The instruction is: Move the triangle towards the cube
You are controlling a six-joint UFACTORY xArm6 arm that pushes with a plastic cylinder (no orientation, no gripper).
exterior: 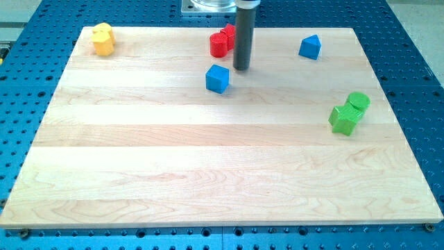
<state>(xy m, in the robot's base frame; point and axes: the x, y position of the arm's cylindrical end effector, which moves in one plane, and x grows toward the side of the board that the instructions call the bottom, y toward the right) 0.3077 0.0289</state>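
A blue triangle block (310,47) lies near the view's top right of the wooden board (208,167). A blue cube (217,78) sits left of it, near the top middle. My tip (241,69) stands just right of and slightly above the blue cube, a small gap apart, and well left of the triangle. The rod rises straight up out of the view's top.
Two red blocks (223,42) sit together just left of the rod near the top edge. Two yellow blocks (103,39) are at the top left corner. A green star (343,119) and a green cylinder (359,102) touch at the right.
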